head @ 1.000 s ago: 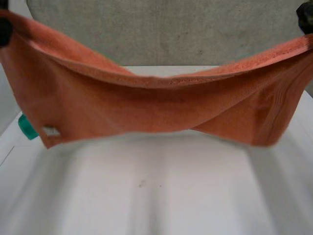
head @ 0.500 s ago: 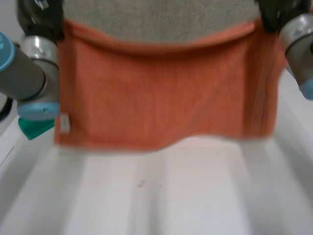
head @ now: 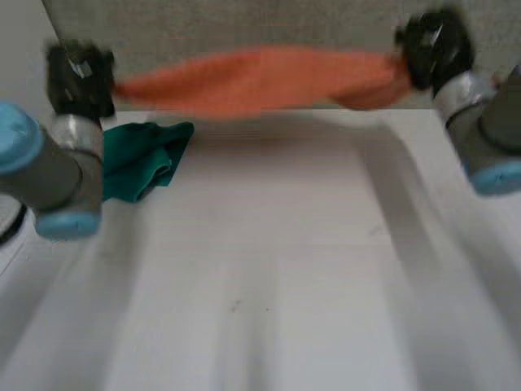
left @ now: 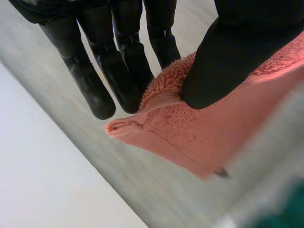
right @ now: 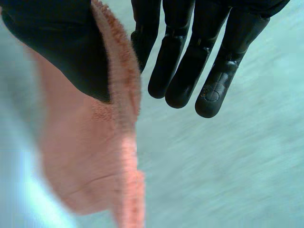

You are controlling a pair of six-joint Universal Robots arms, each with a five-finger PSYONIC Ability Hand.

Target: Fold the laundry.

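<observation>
An orange towel (head: 260, 80) hangs stretched in the air over the table's far edge, held at both ends. My left hand (head: 77, 77) pinches its left corner; in the left wrist view the thumb (left: 237, 57) presses the orange towel (left: 199, 133) against the fingers (left: 118, 61). My right hand (head: 435, 49) pinches the right corner; in the right wrist view the thumb (right: 61, 47) clamps the orange towel (right: 90, 156) against a finger, while the other fingers (right: 194, 61) stay straight beside it.
A crumpled teal cloth (head: 142, 159) lies on the white table (head: 269, 277) at the far left, just under my left arm (head: 49, 171). My right arm (head: 488, 138) reaches over the table's far right. A grey wall stands behind the table.
Both hands swung the towel away from the camera, from hanging close in front to stretched out over the table's far edge. More of the teal cloth has come into sight.
</observation>
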